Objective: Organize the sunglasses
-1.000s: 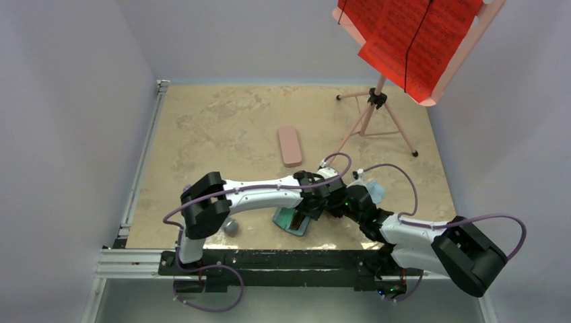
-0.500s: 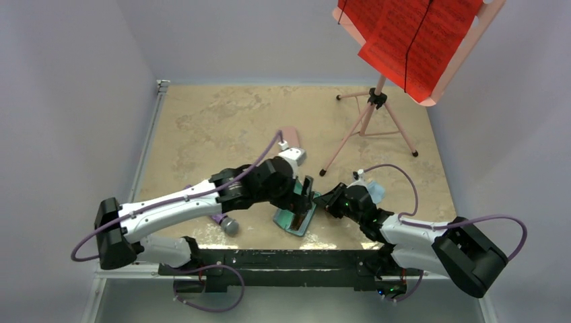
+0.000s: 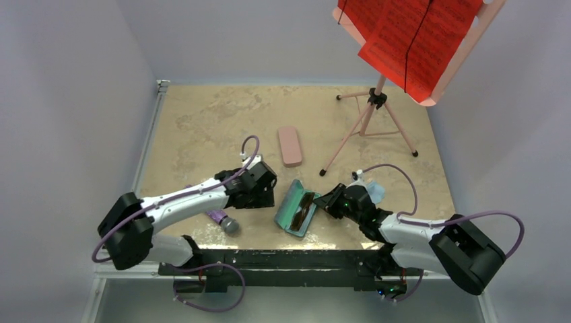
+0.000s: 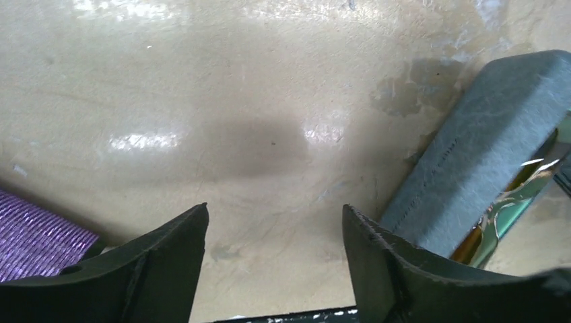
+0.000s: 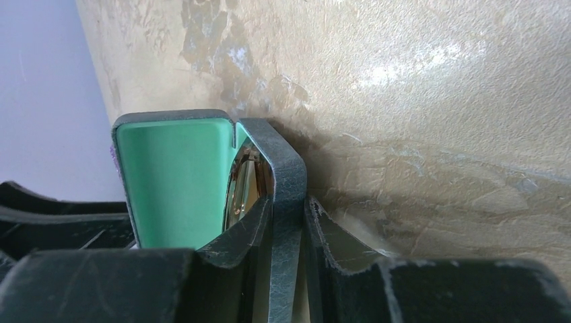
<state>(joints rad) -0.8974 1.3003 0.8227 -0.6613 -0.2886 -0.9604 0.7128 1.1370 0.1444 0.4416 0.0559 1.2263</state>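
The blue-grey case lies open near the table's front edge, green lining up. The dark brown sunglasses lie inside it; a lens shows in the right wrist view and a glint in the left wrist view. My right gripper is shut on the case's right wall, one finger inside and one outside. My left gripper is open and empty over bare table, left of the case. The pink-purple sunglasses are not in view.
A closed pink case lies mid-table. A purple ribbed object with a grey end lies left of my left gripper, also in the left wrist view. A light blue cloth lies behind my right arm. A pink stand holds red sheets at back right.
My left arm has drawn back from the case to the left, its gripper now open over bare table. The case lies open. My right gripper has stayed on the case wall.
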